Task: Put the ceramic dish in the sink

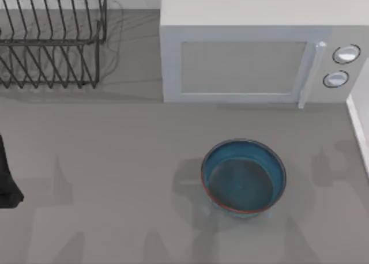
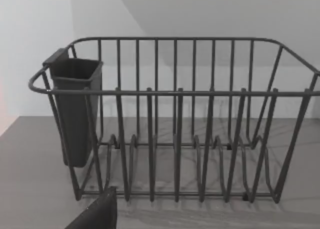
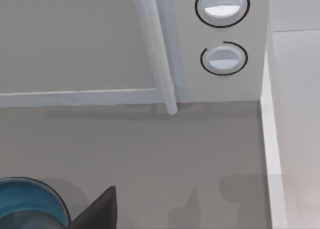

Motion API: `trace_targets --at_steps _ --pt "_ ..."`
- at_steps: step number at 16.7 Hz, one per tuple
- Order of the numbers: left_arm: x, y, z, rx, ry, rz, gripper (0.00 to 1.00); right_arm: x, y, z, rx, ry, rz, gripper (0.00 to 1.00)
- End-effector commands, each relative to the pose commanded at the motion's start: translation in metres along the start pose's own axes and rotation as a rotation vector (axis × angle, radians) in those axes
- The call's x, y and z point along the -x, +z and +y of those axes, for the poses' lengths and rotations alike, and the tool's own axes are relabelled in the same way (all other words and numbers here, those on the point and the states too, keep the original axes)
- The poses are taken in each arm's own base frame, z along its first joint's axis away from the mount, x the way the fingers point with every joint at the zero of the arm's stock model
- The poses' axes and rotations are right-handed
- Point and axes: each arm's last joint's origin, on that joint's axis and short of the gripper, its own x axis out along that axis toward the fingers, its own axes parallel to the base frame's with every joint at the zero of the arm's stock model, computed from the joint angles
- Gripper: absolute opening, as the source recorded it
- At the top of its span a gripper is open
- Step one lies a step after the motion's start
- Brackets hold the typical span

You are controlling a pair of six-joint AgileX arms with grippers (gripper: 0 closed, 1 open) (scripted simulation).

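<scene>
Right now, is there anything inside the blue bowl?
No. The ceramic dish looks empty; its dark inside shows bare. It sits on the table before the microwave. Whatever is underneath is covered.

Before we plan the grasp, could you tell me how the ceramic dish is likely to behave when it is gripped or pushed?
The ceramic dish looks rigid, so it should keep its shape under the fingers. Its glossy glaze suggests a slippery rim. Sitting upright, wide and shallow on the counter, it would probably slide rather than tip.

A dark wire dish rack (image 2: 175, 124) is seen standing on the grey counter (image 2: 30, 189). A dark utensil cup (image 2: 75, 109) is hung on one end of it.
</scene>
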Motion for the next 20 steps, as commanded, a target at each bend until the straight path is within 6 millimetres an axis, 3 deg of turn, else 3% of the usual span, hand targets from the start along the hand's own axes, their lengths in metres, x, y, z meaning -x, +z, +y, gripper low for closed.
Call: trace_targets --at_steps 5,9,12,16,20 --pt "0.000 0.000 0.000 0.000 0.000 0.000 1.00 -0.058 0.046 0.041 -0.042 -0.026 0.501 1.00" --pt "0.000 0.000 0.000 0.000 0.000 0.000 1.00 -0.113 0.056 0.080 -0.035 -0.101 0.819 1.00" --pt "0.000 0.000 0.000 0.000 0.000 0.000 1.00 -0.142 0.057 0.108 -0.022 -0.153 0.961 1.00" --pt "0.000 0.000 0.000 0.000 0.000 0.000 1.00 -0.165 0.054 0.131 -0.007 -0.196 1.055 1.00" --pt "0.000 0.000 0.000 0.000 0.000 0.000 1.00 -0.168 0.053 0.133 -0.005 -0.202 1.065 1.00"
